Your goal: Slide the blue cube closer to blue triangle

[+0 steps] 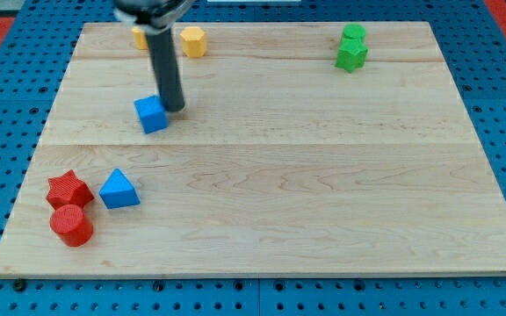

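On the board, my tip touches one blue cube, one blue triangle apart.

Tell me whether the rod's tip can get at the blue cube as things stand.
Probably yes. My tip sits right against the small blue plastic cube, at its upper-right side, with nothing between them. The wooden board lies bare from there to the blue triangular block.

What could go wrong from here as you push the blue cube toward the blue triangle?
My tip sits at the blue cube's upper right corner, so an off-centre push could spin it or let it slip aside. Pushed too far, it may knock the blue triangle into the red star beside it.
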